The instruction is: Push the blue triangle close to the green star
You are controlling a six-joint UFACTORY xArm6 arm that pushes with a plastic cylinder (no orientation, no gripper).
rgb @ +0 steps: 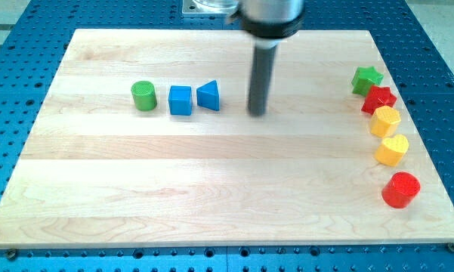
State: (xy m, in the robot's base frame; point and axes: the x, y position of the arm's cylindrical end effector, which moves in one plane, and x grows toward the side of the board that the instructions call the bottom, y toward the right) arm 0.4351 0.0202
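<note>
The blue triangle (pixel 208 96) lies on the wooden board (pixel 227 196), left of centre near the view's top. The green star (pixel 367 78) sits far off at the board's right edge near the top. My tip (pixel 257 113) rests on the board a short way to the right of the blue triangle, with a gap between them. The tip stands between the triangle and the star, much closer to the triangle.
A blue cube (pixel 180 100) sits just left of the triangle, and a green cylinder (pixel 143 96) stands left of that. Down the right edge below the star: a red star (pixel 378 98), a yellow hexagon (pixel 386 121), a yellow heart (pixel 392 149), a red cylinder (pixel 401 189).
</note>
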